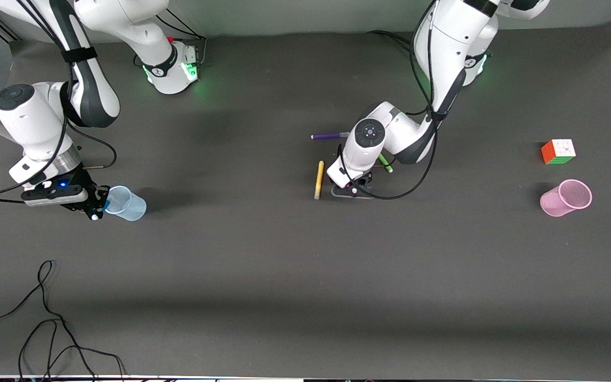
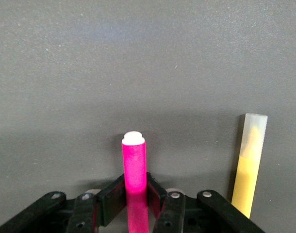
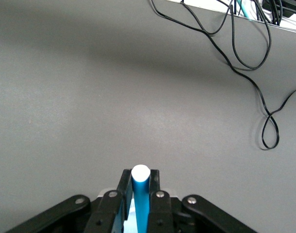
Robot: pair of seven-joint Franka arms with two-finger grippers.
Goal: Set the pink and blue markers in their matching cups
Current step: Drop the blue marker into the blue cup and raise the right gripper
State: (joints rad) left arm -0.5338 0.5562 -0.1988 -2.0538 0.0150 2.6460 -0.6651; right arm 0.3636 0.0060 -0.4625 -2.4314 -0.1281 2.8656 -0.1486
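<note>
My left gripper (image 1: 355, 189) is low at the table beside the yellow marker (image 1: 319, 179). In the left wrist view the gripper (image 2: 136, 188) is part open around the magenta-pink marker (image 2: 134, 158), whose pale end sticks out past the fingertips. My right gripper (image 1: 96, 206) is at the rim of the pale blue cup (image 1: 126, 203), which is upright. In the right wrist view the gripper (image 3: 140, 183) is shut on the bright blue marker (image 3: 141, 196), white end outward. The pale pink cup (image 1: 566, 198) stands alone toward the left arm's end of the table.
A purple marker (image 1: 329, 136) and a green marker (image 1: 385, 163) lie by the left arm's wrist. The yellow marker also shows in the left wrist view (image 2: 250, 165). A colour cube (image 1: 558, 152) sits just farther from the camera than the pink cup. Loose black cables (image 1: 45, 318) lie near the front edge.
</note>
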